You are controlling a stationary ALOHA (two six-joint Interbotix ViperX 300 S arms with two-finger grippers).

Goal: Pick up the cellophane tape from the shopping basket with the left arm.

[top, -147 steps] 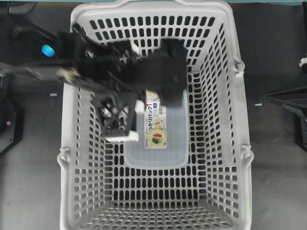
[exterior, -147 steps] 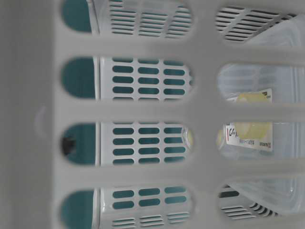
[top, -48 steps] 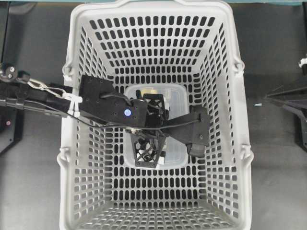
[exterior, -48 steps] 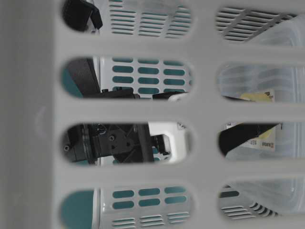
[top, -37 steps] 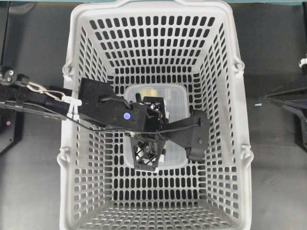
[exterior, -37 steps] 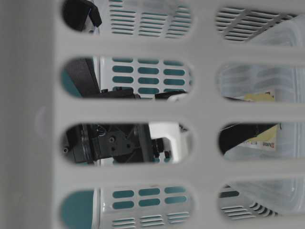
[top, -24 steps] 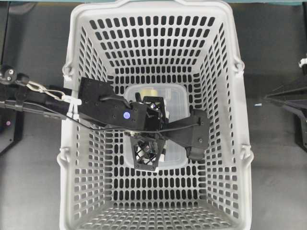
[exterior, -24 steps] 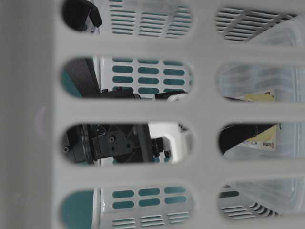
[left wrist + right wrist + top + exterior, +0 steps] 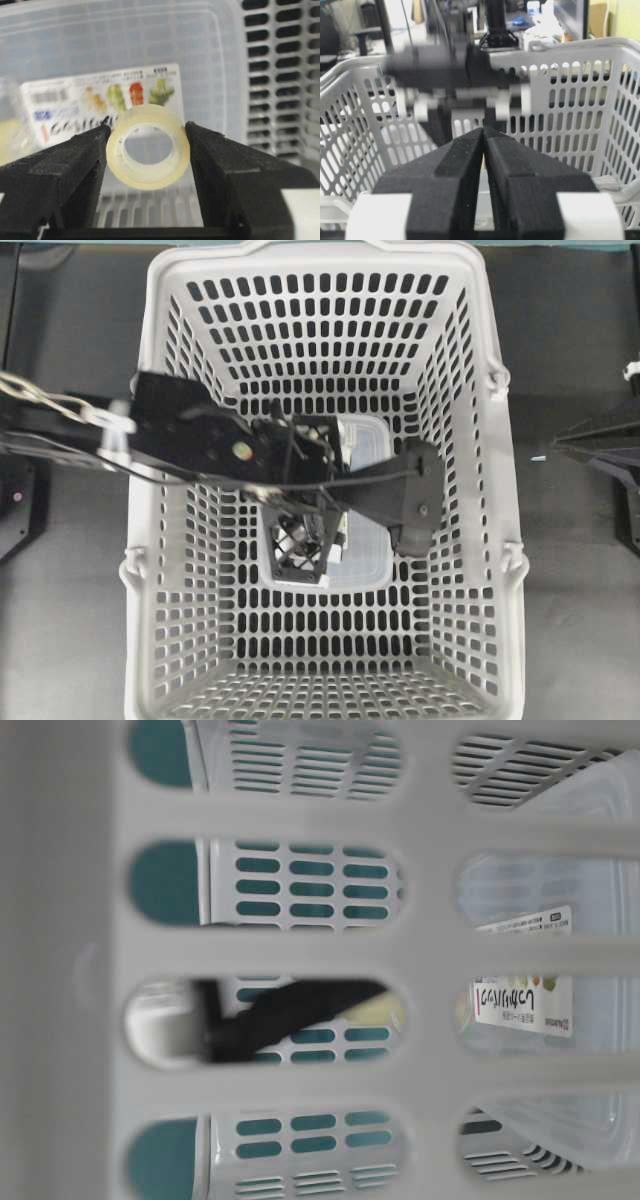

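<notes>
Inside shopping basket [image 9: 330, 310], left pincer [image 9: 148, 150] clamping cellophane tape [image 9: 148, 153], right pincer [image 9: 484, 145] closed

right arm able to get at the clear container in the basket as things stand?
Probably not. The right gripper sits outside the shopping basket, jaws shut, facing its slotted wall, and the left arm hangs over the clear container, its gripper holding the tape roll.

A pale yellow, translucent cellophane tape [image 9: 148, 147] roll stands on edge with its open core facing the wrist camera, pinched on both sides between the black fingers of the left gripper [image 9: 148, 150]. It hangs inside the shopping basket [image 9: 180, 300], a light grey plastic basket pierced with rows of oblong slots. The roll sits above the middle of the basket floor, over a clear flat pack [image 9: 150, 45] with a white printed label [image 9: 100, 95].
</notes>
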